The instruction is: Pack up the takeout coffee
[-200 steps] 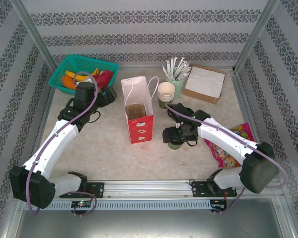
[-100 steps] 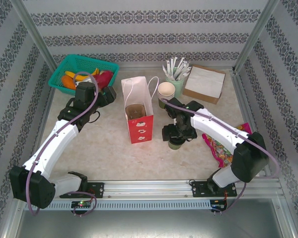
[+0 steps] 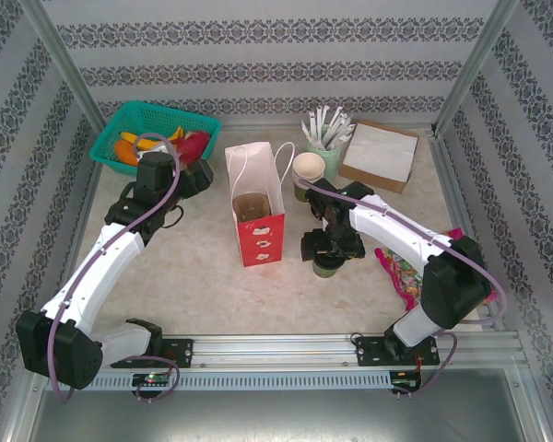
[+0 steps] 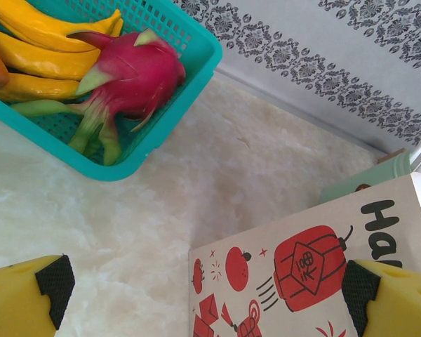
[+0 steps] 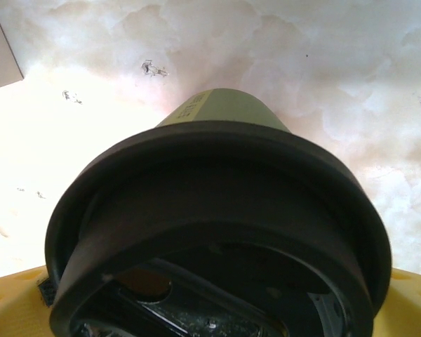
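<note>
The takeout coffee [image 3: 328, 266], a green cup under a black lid, stands on the table just right of the red and white paper bag [image 3: 256, 210]. My right gripper [image 3: 331, 247] is down over it. In the right wrist view the black lid [image 5: 217, 203] spans the space between my yellow fingers [image 5: 14, 305], which are open around it, and the green cup wall [image 5: 221, 109] shows below. My left gripper [image 3: 201, 175] hovers left of the bag, open with nothing between its fingers [image 4: 52, 281], and the bag's printed side [image 4: 295, 270] lies under it.
A teal basket [image 3: 120, 122] of fruit sits at the back left. A stack of cream cups [image 3: 308, 170], a mint holder of white sticks [image 3: 324, 140] and a brown tray of napkins [image 3: 380, 152] stand behind the bag. A colourful snack packet [image 3: 415, 272] lies at the right.
The right arm's elbow and forearm have swung inward to the left while its gripper stayed on the coffee. The cup, the bag and the left arm have not moved.
</note>
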`<state>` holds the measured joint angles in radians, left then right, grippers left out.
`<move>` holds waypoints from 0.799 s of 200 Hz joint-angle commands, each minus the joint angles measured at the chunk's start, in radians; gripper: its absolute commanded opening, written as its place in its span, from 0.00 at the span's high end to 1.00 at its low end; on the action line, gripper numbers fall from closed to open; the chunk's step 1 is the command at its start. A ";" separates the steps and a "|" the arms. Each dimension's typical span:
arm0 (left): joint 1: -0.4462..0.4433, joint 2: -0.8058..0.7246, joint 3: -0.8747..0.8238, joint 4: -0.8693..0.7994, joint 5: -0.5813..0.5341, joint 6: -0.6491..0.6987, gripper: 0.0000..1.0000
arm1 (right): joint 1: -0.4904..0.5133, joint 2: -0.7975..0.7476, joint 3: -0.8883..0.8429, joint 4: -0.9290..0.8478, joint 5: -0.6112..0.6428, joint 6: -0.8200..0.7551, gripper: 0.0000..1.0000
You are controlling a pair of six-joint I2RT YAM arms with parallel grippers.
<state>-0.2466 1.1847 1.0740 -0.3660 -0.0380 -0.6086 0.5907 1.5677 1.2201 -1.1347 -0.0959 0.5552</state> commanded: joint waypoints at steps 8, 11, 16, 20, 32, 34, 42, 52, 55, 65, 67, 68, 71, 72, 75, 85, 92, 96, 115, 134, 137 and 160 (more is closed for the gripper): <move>0.010 -0.020 0.012 0.002 -0.017 0.016 0.00 | -0.003 0.022 0.035 -0.029 -0.004 0.017 0.02; 0.010 -0.020 0.012 0.002 -0.017 0.015 0.00 | -0.003 0.024 0.035 -0.029 -0.004 0.018 0.02; 0.010 -0.020 0.011 0.002 -0.017 0.015 0.00 | -0.004 0.026 0.035 -0.029 -0.002 0.017 0.02; 0.010 -0.020 0.012 0.002 -0.017 0.015 0.00 | -0.003 0.027 0.035 -0.029 -0.001 0.016 0.02; 0.010 -0.022 0.010 0.002 -0.018 0.015 0.00 | -0.005 0.031 0.035 -0.025 0.002 0.016 0.02; 0.010 -0.021 0.010 0.002 -0.018 0.015 0.00 | -0.005 0.031 0.035 -0.024 0.003 0.015 0.02; 0.012 -0.020 0.009 0.002 -0.017 0.015 0.00 | -0.004 0.029 0.035 -0.022 0.003 0.016 0.02; 0.013 -0.021 0.009 0.001 -0.017 0.015 0.00 | -0.005 0.031 0.034 -0.020 0.001 0.015 0.02; 0.012 -0.021 0.008 0.001 -0.018 0.015 0.01 | -0.005 0.031 0.033 -0.020 0.001 0.015 0.02; 0.012 -0.021 0.007 0.002 -0.018 0.016 0.00 | -0.006 0.034 0.032 -0.022 0.002 0.013 0.03; 0.013 -0.021 0.006 0.002 -0.019 0.015 0.00 | -0.006 0.035 0.032 -0.024 0.003 0.013 0.03; 0.013 -0.021 0.007 0.002 -0.019 0.015 0.00 | -0.006 0.035 0.032 -0.025 0.004 0.014 0.03; 0.012 -0.020 0.006 0.002 -0.019 0.016 0.00 | -0.006 0.037 0.032 -0.025 0.006 0.014 0.03; 0.014 -0.020 0.007 0.002 -0.019 0.016 0.00 | -0.006 0.037 0.032 -0.025 0.007 0.014 0.03; 0.014 -0.020 0.007 0.002 -0.019 0.016 0.00 | -0.006 0.038 0.032 -0.027 0.007 0.013 0.04; 0.014 -0.020 0.007 0.002 -0.019 0.017 0.00 | -0.007 0.041 0.032 -0.029 0.008 0.011 0.05; 0.013 -0.020 0.007 0.004 -0.018 0.017 0.00 | -0.006 0.042 0.032 -0.030 0.009 0.010 0.06; 0.013 -0.020 0.007 0.004 -0.018 0.017 0.00 | -0.006 0.043 0.032 -0.032 0.010 0.009 0.06; 0.016 -0.020 0.006 0.002 -0.017 0.017 0.01 | -0.006 0.049 0.037 -0.041 0.016 0.004 0.05; 0.017 -0.021 0.005 0.002 -0.017 0.017 0.00 | -0.006 0.055 0.049 -0.051 0.021 -0.001 0.03; 0.017 -0.021 0.003 0.002 -0.016 0.017 0.00 | -0.006 0.055 0.051 -0.052 0.021 -0.003 0.03; 0.018 -0.021 0.002 0.002 -0.016 0.017 0.00 | -0.006 0.063 0.065 -0.065 0.027 -0.009 0.02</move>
<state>-0.2462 1.1847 1.0740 -0.3656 -0.0380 -0.6086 0.5907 1.6165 1.2510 -1.1564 -0.0944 0.5514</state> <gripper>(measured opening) 0.996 0.974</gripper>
